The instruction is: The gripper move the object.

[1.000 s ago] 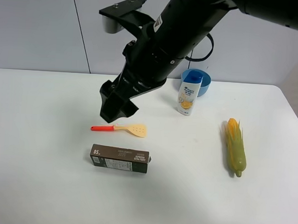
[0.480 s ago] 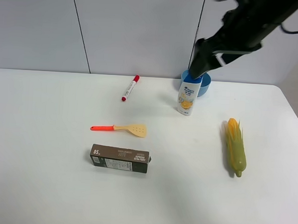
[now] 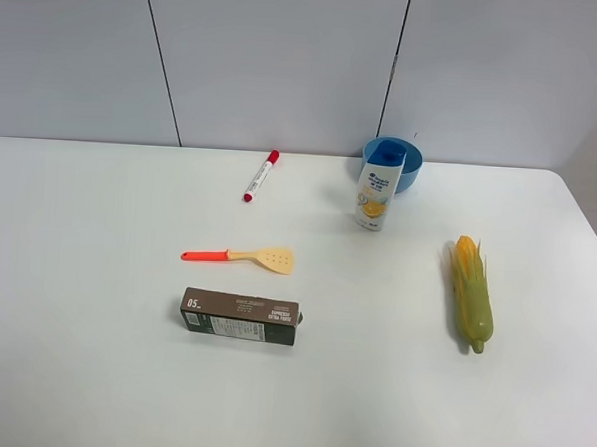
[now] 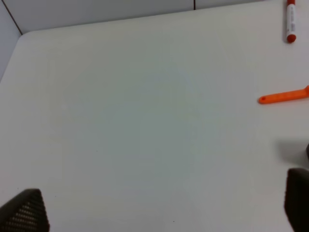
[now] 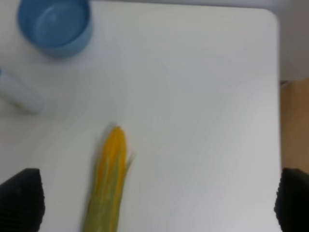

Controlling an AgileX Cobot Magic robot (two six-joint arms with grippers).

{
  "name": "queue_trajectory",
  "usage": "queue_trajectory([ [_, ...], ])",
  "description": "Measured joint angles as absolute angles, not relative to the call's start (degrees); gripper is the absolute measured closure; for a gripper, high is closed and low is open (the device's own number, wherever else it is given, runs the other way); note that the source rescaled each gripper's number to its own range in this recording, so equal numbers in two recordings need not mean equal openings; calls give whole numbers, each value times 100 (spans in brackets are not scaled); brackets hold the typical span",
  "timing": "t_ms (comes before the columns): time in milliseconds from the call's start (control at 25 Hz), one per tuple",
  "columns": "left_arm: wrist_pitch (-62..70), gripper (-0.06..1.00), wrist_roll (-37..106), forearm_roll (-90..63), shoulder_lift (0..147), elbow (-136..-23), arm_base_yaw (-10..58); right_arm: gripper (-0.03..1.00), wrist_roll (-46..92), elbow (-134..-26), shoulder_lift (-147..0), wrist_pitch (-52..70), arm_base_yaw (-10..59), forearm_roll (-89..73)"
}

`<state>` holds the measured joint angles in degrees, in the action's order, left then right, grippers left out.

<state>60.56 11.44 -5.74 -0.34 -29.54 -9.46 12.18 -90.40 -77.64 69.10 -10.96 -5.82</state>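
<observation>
Brown carton [image 3: 241,317] lies apart from both apparently spread claws.

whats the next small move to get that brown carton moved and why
Probably bring the left tool across toward the brown carton, then down over it. The carton lies flat and untouched on the table, just nearer the camera than the spatula. Neither arm shows in the high view, and both tools stand wide open and empty; the right tool looks down on the corn cob.

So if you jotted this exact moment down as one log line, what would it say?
left gripper: open, empty | right gripper: open, empty | carton: flat on table, ungrasped | spatula: beside it
</observation>
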Motion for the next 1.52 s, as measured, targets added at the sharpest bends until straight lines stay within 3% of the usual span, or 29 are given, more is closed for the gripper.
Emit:
queue_trajectory([
  [440, 6056, -6, 1144, -574, -34, -2954, -946, -3, 1075, -6753, -5560, 6914, -1281, -100],
  [840, 6056, -6, 1144, -574, -34, -2954, -946, -3, 1022, -4334, -1905, 6679, -1268, -76],
  [1040, 6056, -6, 1144, -574, -34, -2954, -946, -3, 893, -3751, -973, 6515, -958, -138],
  [1520, 6056, -6, 1144, -574, -34, -2954, -946, -3, 243, -3579, -859, 6389, -26, 63],
])
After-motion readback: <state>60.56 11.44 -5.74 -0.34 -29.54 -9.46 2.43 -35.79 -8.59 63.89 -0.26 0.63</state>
